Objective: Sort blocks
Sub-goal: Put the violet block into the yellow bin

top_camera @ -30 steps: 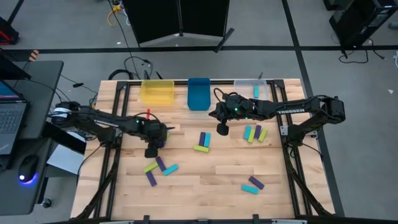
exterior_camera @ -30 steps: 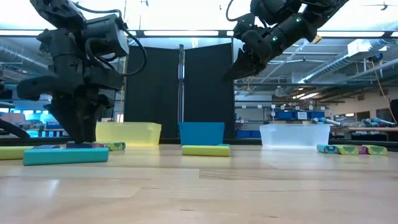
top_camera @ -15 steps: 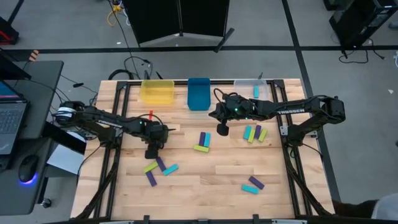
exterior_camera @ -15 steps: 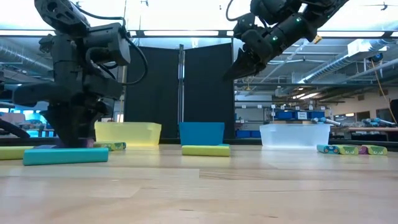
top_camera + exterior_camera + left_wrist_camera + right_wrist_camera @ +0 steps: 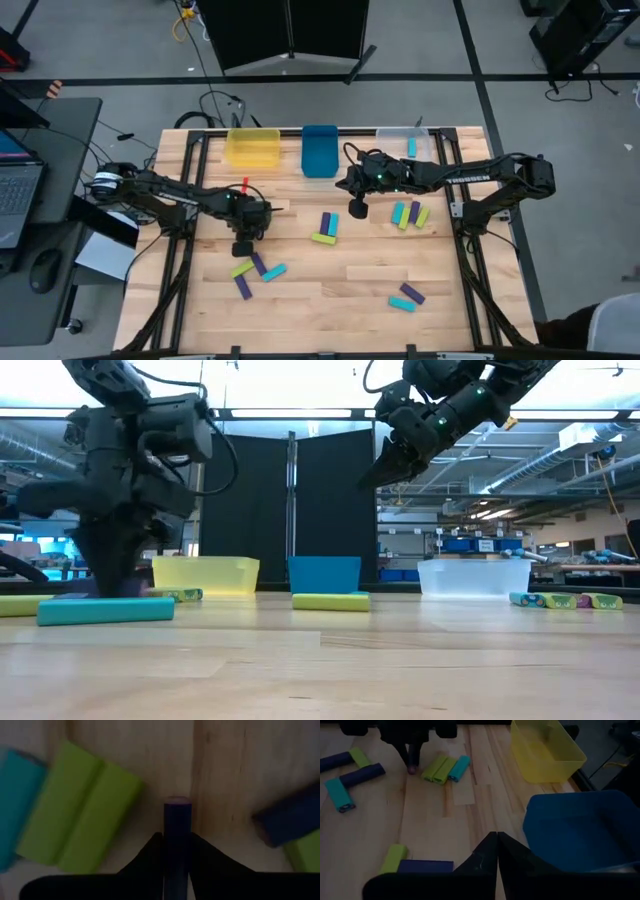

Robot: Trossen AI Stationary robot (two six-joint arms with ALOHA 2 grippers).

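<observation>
Purple block pinched upright in the left gripper at the table; right gripper clenched, empty.

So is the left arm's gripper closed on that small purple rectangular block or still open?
Shut on it: in the left wrist view both dark fingers press the purple block's sides.

Blocks, bins on wooden table

One camera looked straight down on the whole table. One sat low, looking across it. Each wrist camera looked down closely. All but the left wrist camera saw the yellow bin.
</observation>
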